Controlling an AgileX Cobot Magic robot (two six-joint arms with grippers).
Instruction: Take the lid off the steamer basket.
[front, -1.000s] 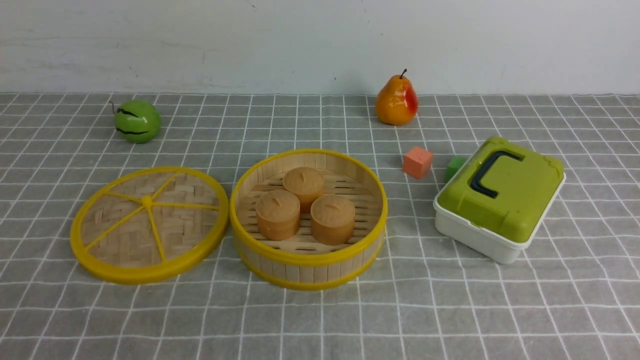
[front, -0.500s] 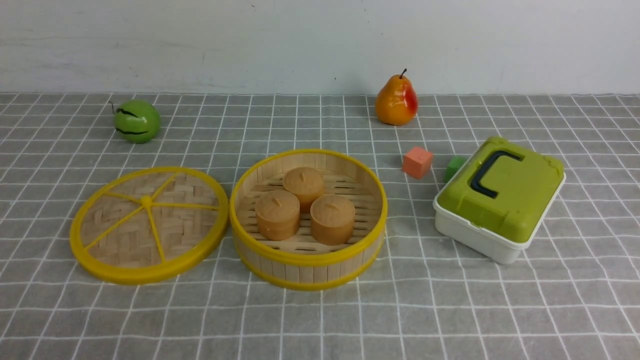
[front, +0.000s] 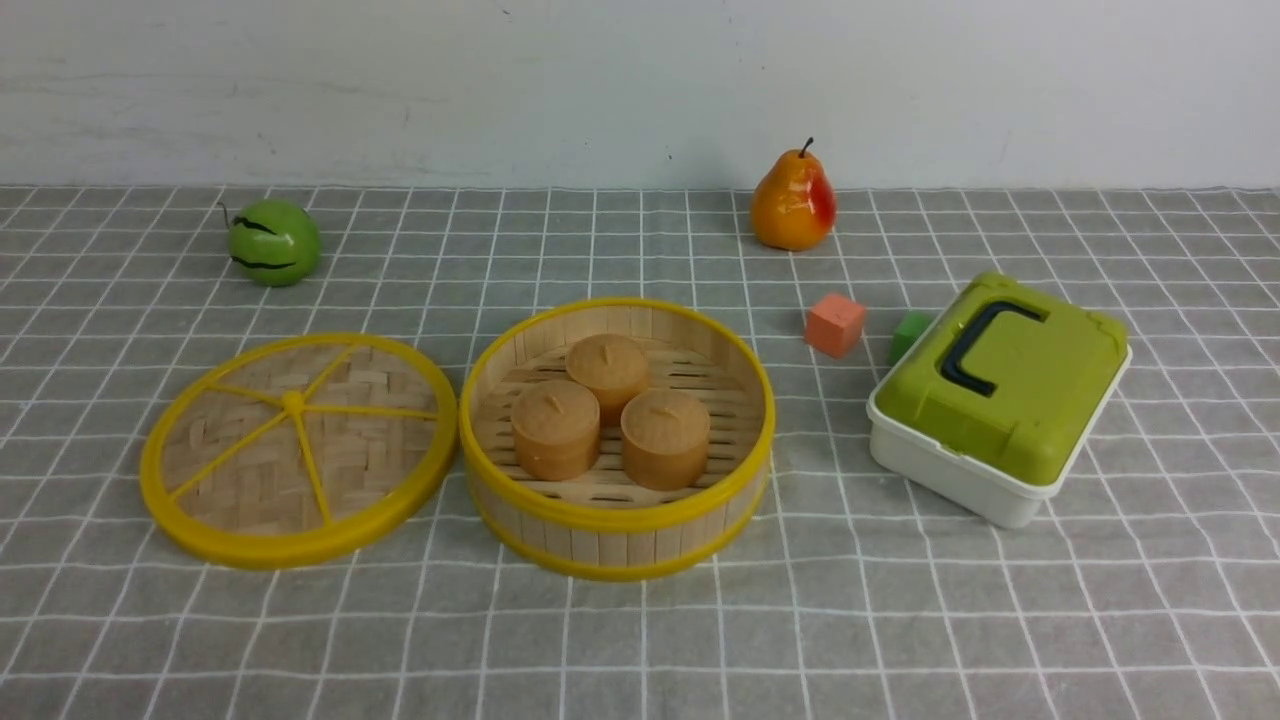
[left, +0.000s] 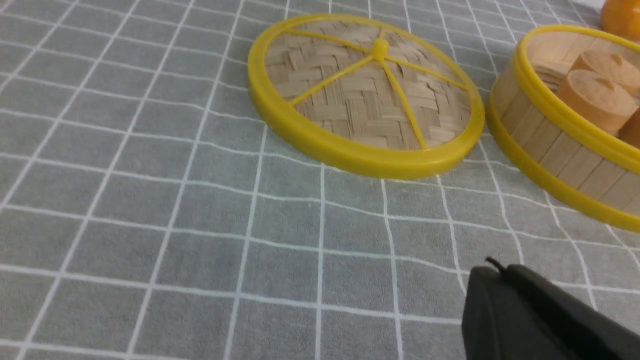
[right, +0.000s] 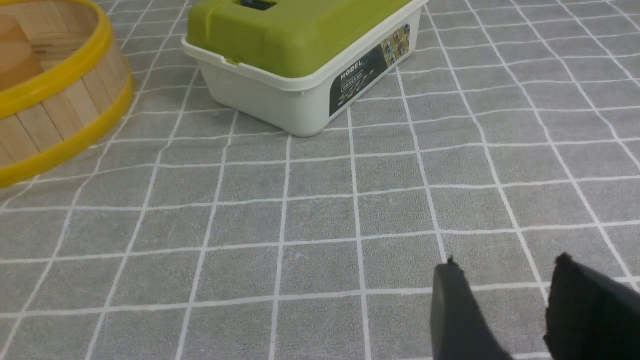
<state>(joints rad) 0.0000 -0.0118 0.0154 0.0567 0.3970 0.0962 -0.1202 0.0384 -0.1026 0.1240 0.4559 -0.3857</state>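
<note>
Lid: the flat round woven-bamboo lid with a thick yellow plastic rim (front: 295, 530) is lying on the gray grid-patterned desk (front: 640, 650), toward its left edge, just beside the basket.
Basket: the round bamboo-slat steamer basket with yellow plastic rings (front: 620, 517) is standing uncovered near the middle of the desk, showing three brown lidded pots (small, round, knobbed) (front: 555, 425).
Left claw: the dark left claw (left: 495, 265) is staying clear of everything, its fingers closed on nothing.
Right claw: the dark right claw (right: 506, 260) is standing apart from the white box with a green lid (front: 1000, 390), its fingers parted and empty.
Step in hand: the lid is already resting off, so the task is looking finished; doing this well is now meaning holding both arms back from the lid's rim, since a nudge could be pushing it against the basket.
</note>
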